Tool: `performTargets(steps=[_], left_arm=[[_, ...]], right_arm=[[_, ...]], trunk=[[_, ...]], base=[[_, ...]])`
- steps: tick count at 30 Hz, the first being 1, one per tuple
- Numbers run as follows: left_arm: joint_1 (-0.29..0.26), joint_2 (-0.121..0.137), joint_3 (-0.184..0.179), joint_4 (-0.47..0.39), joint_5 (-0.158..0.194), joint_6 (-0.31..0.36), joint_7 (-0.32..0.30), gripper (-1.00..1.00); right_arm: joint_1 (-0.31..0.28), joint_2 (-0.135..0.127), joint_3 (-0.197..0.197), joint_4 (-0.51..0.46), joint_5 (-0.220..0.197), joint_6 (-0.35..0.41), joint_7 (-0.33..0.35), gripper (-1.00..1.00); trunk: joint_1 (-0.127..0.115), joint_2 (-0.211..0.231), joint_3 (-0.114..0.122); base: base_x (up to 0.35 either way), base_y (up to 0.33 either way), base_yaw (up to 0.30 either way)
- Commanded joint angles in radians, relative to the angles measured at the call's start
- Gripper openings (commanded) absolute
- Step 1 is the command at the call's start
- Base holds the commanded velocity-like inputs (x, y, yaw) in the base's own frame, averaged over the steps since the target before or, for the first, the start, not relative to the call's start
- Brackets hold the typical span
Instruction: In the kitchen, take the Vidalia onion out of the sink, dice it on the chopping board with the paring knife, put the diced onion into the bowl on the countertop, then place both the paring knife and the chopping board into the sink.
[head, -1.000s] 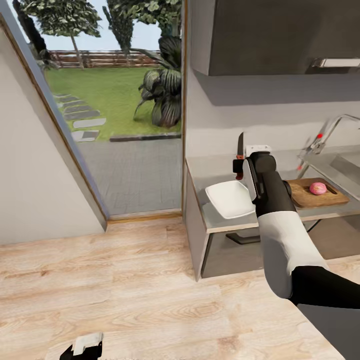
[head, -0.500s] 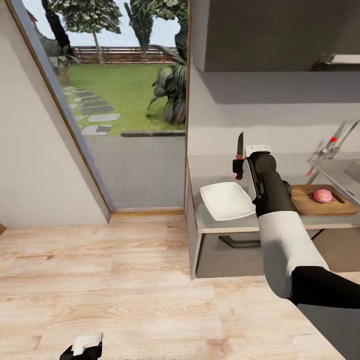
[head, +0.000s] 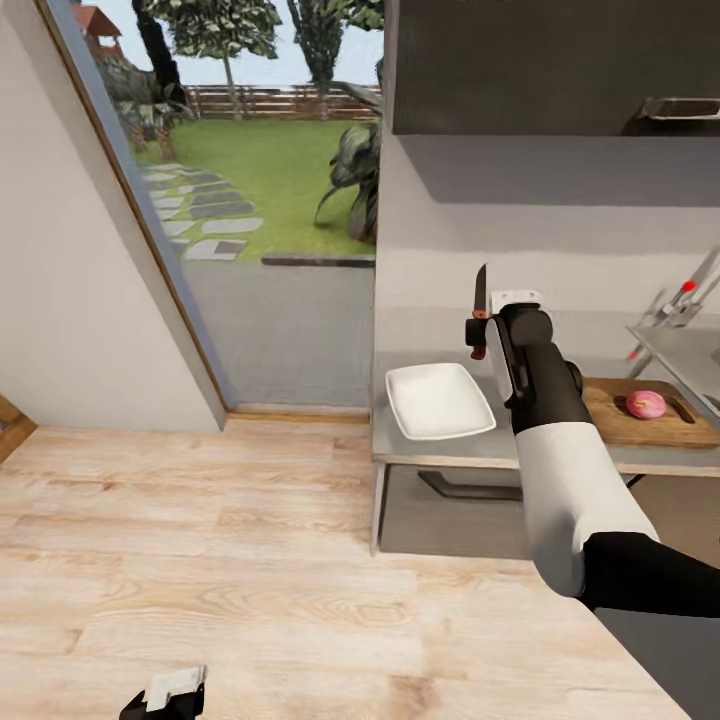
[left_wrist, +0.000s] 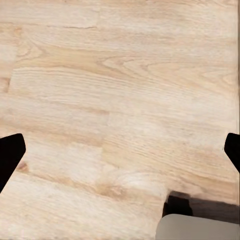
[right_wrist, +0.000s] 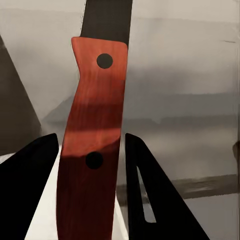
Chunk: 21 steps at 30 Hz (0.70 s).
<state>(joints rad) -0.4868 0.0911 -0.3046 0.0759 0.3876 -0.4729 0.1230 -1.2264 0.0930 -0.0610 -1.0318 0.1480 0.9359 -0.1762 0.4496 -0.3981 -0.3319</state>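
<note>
The right gripper (head: 479, 335) is clamping the slim red-handled, dark-bladed paring knife (head: 480, 305) upright above the grey countertop (head: 450, 447), likely ready for dicing the pinkish-red Vidalia onion (head: 645, 404) sitting on the brown wooden chopping board (head: 610, 412), while the left gripper (left_wrist: 120, 150) is hanging spread apart over the floor.

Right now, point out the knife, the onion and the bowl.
knife (right_wrist: 92, 130): right wrist view, middle of the red handle.
onion (head: 645, 404): head view, centre of the bulb.
bowl (head: 438, 399): head view, inner white floor.
</note>
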Motion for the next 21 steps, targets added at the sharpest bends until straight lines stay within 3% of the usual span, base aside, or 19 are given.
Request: performTargets(steps=[1, 21], left_arm=[[-0.002, -0.001, -0.008, 0.004, 0.004, -0.006, 0.003, 1.00], [-0.002, -0.001, -0.008, 0.004, 0.004, -0.005, 0.003, 1.00]], right_arm=[[-0.001, 0.000, -0.002, -0.001, 0.008, 0.004, 0.005, -1.00], [-0.001, 0.001, -0.002, -0.001, 0.008, 0.004, 0.006, -1.00]], trunk=[[0.000, -0.002, -0.002], [0.000, -0.002, 0.006]], base=[[-0.156, -0.293, 0.039], [-0.180, -0.277, -0.068]])
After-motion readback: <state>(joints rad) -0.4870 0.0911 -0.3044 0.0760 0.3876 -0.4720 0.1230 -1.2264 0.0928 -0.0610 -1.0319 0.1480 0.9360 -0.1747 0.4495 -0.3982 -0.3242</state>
